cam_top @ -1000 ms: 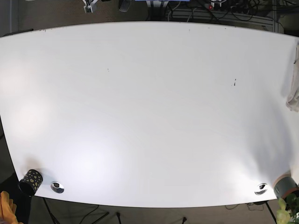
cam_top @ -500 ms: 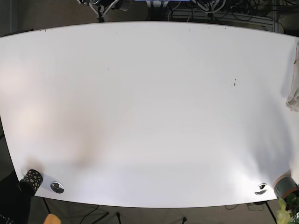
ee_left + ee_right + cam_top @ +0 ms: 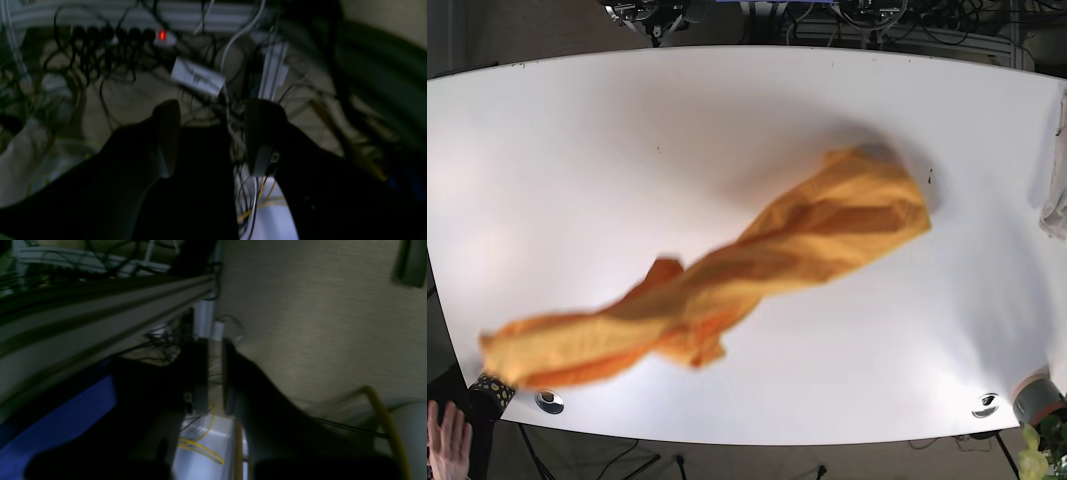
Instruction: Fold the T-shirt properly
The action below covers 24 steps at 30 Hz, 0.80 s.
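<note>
An orange T-shirt point(image 3: 807, 240) flies crumpled and twisted in a long diagonal over the white table point(image 3: 727, 110), from the front left corner to right of centre; its outline is motion-blurred. Neither gripper is near it. In the left wrist view my left gripper point(image 3: 213, 110) is open and empty, facing cables and a power strip point(image 3: 133, 35) behind the table. In the right wrist view my right gripper point(image 3: 215, 343) has its fingers almost together with only a thin slit, holding nothing, beside an aluminium frame rail point(image 3: 100, 306).
A person's hand point(image 3: 447, 440) shows at the front left corner by a black dotted cup point(image 3: 489, 392). Two metal grommets point(image 3: 549, 402) point(image 3: 985, 404) sit near the front edge. A pale cloth point(image 3: 1057, 200) hangs at the right edge, and a grey cup point(image 3: 1037, 398) stands front right.
The table was bare before; the orange T-shirt has now come in from the front left and flies diagonally over it. A hand has appeared at the front left corner.
</note>
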Available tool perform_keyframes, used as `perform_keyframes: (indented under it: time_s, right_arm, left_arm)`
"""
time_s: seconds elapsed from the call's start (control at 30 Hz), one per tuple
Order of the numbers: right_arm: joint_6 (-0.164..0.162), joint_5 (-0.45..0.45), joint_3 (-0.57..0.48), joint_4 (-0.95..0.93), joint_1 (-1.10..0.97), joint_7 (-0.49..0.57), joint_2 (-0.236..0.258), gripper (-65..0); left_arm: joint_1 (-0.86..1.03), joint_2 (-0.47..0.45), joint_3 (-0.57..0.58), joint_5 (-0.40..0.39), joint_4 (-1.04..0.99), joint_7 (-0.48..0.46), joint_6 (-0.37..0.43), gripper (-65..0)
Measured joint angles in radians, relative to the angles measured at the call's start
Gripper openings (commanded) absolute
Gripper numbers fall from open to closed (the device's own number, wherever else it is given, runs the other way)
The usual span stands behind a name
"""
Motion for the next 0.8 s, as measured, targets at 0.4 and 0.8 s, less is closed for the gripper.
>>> perform_keyframes:
  time_s: [0.4,0.8]
  right_arm:
    - [0.003,-0.004,0.001,0.119,-0.235,0.075,0.032,-59.3]
    - [-0.012,-0.004,0.011,0.52,-0.544,0.039,0.061,-59.3]
  left_arm:
    - [0.339,-0.002,0.003,0.0,0.461,0.01,-0.002,-37.1]
    - [0.673,-0.011,-0.002,-0.001,0.972,0.015,-0.009,-37.1]
